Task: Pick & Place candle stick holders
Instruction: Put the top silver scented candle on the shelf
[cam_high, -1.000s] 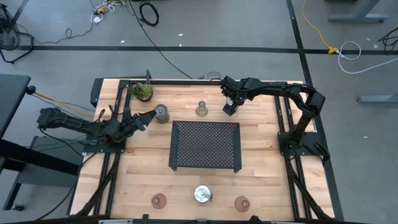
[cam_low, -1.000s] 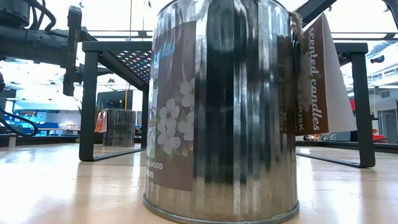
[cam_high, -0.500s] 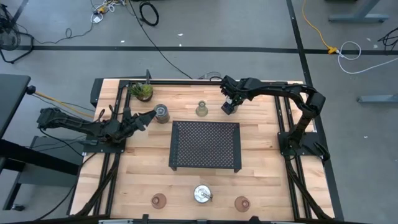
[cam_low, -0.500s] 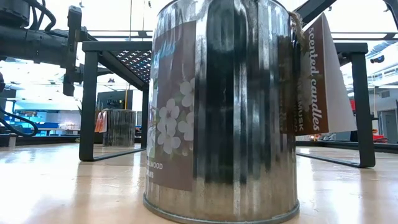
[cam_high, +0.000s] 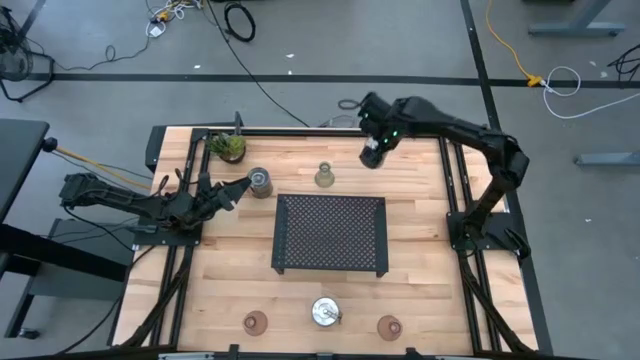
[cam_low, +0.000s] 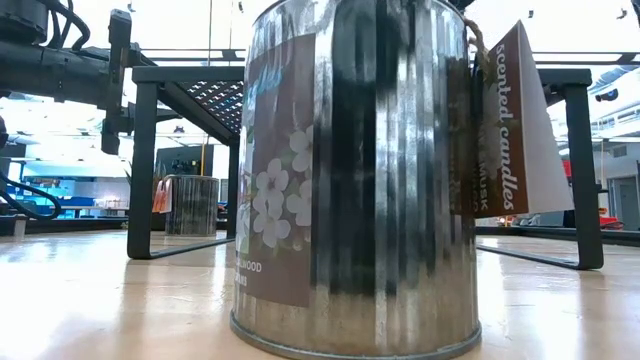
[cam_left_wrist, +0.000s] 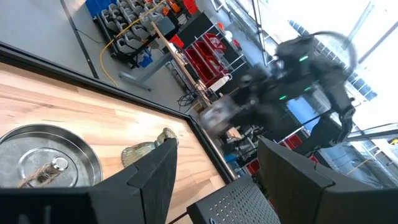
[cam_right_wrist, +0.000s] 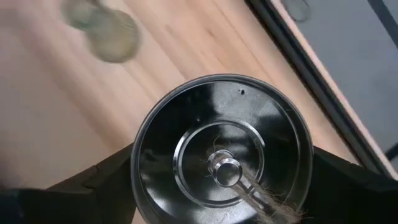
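My right hand (cam_high: 373, 152) hangs over the far edge of the worktop (cam_high: 420, 250), and between its two dark fingers (cam_right_wrist: 93, 183) sits a silver holder (cam_right_wrist: 222, 162) — I look straight down on its round lid with the small knob and a wisp of twine. The fingers stand wide and press against the tin's sides, so I have hold of it. Just beyond it, toward the middle of the far edge, the olive-green glass holder (cam_high: 324, 177) stands on the wood, and past that a second silver holder (cam_high: 260, 182) with the little green plant (cam_high: 228, 146) beside it in the far corner.

My left hand (cam_high: 228, 192) is held well above the worktop at that side, its fingers (cam_left_wrist: 155, 180) partly open and empty — the second silver holder lies just ahead of their tips, not touched.

Between my two hands, nearer the middle, stands the black mesh tray (cam_high: 331, 233) on its legs. Well beyond it, along the near edge, the last three are in a row: a reddish-brown glass holder (cam_high: 255, 322), a third silver holder (cam_high: 325, 312) and another reddish-brown one (cam_high: 388, 326).
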